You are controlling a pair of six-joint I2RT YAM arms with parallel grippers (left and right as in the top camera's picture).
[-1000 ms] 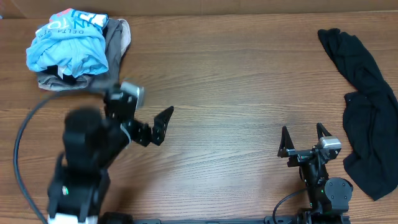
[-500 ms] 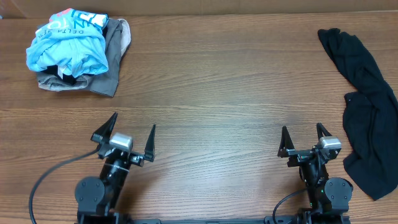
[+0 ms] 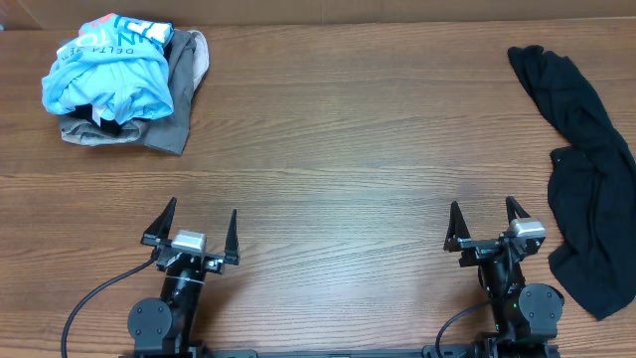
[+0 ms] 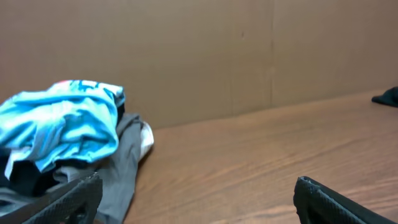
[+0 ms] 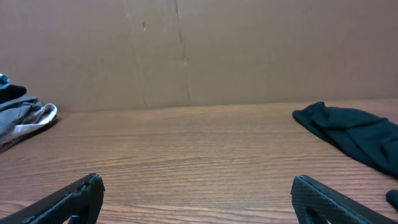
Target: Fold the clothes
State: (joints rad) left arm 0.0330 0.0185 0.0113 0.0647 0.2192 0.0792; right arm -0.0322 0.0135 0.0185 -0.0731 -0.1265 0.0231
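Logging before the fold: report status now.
Left gripper open, empty. Right gripper open, empty. Blue T-shirt bunched on grey garment, unfolded; black garment crumpled. Nothing blocking.

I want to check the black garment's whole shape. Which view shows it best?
Overhead: the crumpled black cloth garment shows almost whole, at right. Right wrist catches part of it edge-on; left wrist only a sliver.

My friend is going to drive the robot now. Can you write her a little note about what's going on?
Left gripper: open, empty, raised at the near edge of the table.
Right gripper: open, empty, raised at the near edge too.
Clothes: blue T-shirt bunched on top of a grey garment in the far left corner; black garment rumpled along the right edge.
Done: nothing looks neatly folded.
Left: spread out and fold each piece.
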